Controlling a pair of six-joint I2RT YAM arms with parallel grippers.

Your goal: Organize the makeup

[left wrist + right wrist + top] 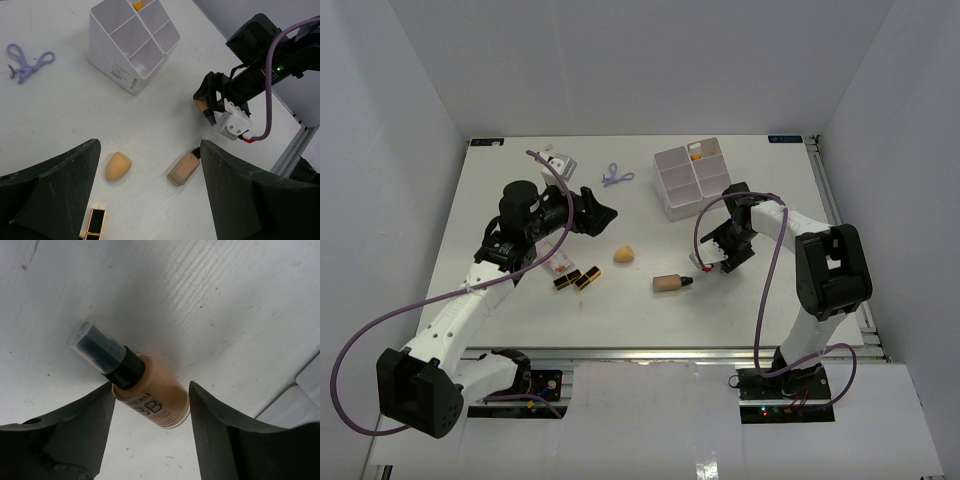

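Observation:
My right gripper [720,256] [150,390] is down at the table with its jaws either side of a beige dark-capped bottle [151,396] [202,107] that lies flat. One finger is against the bottle's collar and a thin gap shows at the other. A second beige bottle [670,283] [184,168] lies to its left. The peach sponge [624,254] [118,166] and black-gold lipsticks [577,278] [95,222] lie below my left gripper [605,215] [149,145], which hovers open and holds nothing. The lilac clip [615,177] [27,62] rests further back.
The white six-compartment box [672,205] [115,65] stands at the back right, with an orange tube [696,154] [137,4] in its far compartment. A small white item [560,160] lies at the back left. White walls enclose the table on three sides.

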